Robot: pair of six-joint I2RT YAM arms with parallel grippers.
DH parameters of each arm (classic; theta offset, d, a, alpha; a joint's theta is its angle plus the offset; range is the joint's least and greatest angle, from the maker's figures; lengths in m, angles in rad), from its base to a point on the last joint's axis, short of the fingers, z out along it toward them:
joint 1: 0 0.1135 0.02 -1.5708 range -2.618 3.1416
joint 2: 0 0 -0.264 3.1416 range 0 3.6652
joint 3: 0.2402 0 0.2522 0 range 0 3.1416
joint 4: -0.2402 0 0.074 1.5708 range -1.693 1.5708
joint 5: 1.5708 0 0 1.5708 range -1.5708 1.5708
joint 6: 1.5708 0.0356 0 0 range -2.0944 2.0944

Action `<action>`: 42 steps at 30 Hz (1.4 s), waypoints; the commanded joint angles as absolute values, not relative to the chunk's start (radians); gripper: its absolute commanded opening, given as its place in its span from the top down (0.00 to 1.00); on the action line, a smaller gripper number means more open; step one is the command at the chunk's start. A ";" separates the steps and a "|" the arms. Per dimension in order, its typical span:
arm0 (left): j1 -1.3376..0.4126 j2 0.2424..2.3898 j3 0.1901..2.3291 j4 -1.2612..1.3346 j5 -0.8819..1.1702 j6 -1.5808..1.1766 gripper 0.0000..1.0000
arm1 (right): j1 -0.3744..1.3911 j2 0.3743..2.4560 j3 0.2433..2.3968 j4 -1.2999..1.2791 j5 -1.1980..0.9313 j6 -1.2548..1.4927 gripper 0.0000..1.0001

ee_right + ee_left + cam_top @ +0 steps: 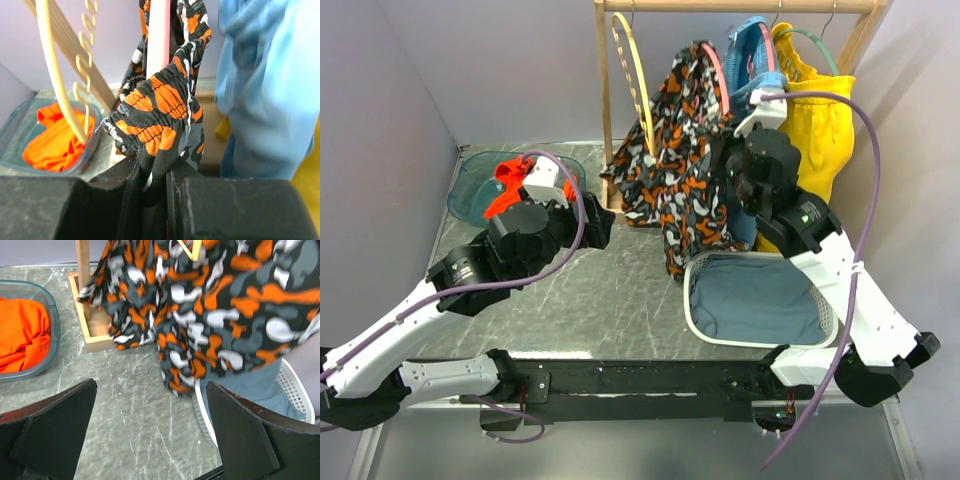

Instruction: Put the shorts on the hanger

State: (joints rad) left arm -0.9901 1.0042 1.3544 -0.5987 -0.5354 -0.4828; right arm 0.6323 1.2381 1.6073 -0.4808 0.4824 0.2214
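Observation:
The camouflage-print shorts hang draped over the pink hanger on the wooden rack, their legs trailing down toward the table. My right gripper is shut on the elastic waistband of the shorts, just below the pink hanger's arm; a fold of cloth is pinched between the fingers at the right gripper. My left gripper stands open and empty high over the table, left of the hanging shorts. Mostly marble shows between the wide-apart fingers of the left gripper.
A yellow hanger hangs left of the pink one. Light-blue shorts and yellow shorts hang to the right. A white basket with blue cloth sits below. A teal bin holds an orange garment. The rack's post stands nearby.

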 commanded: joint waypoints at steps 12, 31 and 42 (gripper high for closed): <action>-0.991 1.014 1.419 -0.615 -0.514 -0.451 0.04 | 0.506 1.494 2.049 -0.436 0.359 0.072 1.00; -0.991 1.051 1.414 -0.635 -0.486 -0.489 0.04 | 0.400 1.643 2.154 -0.506 0.285 0.126 1.00; -0.991 1.078 1.367 -0.673 -0.486 -0.541 0.04 | 0.402 1.606 2.111 -0.552 0.241 0.190 0.55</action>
State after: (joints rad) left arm -0.9897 1.0618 1.3777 -0.6621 -0.4862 -0.5026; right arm 0.4057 1.6470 2.0872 -0.6067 0.2611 0.1482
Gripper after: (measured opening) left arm 0.966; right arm 0.282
